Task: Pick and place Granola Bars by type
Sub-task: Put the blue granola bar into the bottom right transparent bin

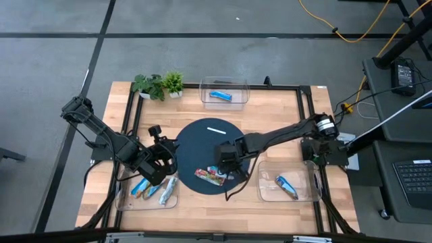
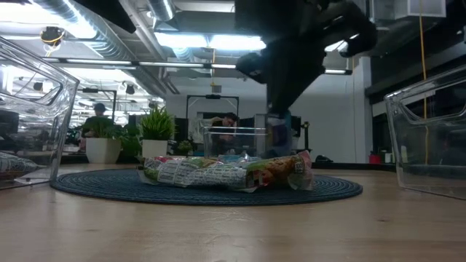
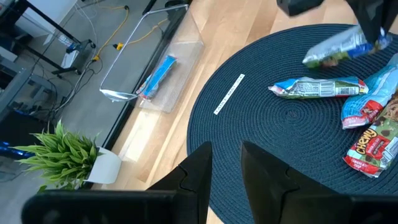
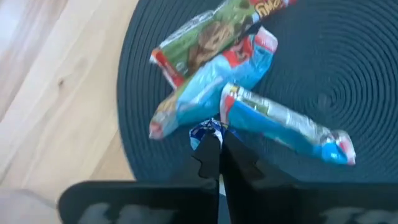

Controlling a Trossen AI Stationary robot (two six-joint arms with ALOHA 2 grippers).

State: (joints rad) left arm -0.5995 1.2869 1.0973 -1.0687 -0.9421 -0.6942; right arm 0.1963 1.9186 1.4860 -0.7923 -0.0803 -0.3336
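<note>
Right gripper (image 4: 217, 144) is clamped on the foil end of a blue granola bar (image 4: 283, 124) over the mat (image 1: 196, 138); left gripper (image 3: 225, 165) hangs narrowly parted, empty.

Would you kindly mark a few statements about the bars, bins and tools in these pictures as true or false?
1. The right tool is shut on the crimped end of a blue-wrapped bar on the round dark mat. True.
2. The clear bin at the table's far edge holds no bar. False: one blue bar lies in it.
3. The left tool grips a bar. False: nothing sits between its fingers; it hangs over the mat's edge.
4. A thin white strip lies on the mat, apart from the bars. True.
5. The bin by the right arm holds three bars. False: it holds one bar.
</note>
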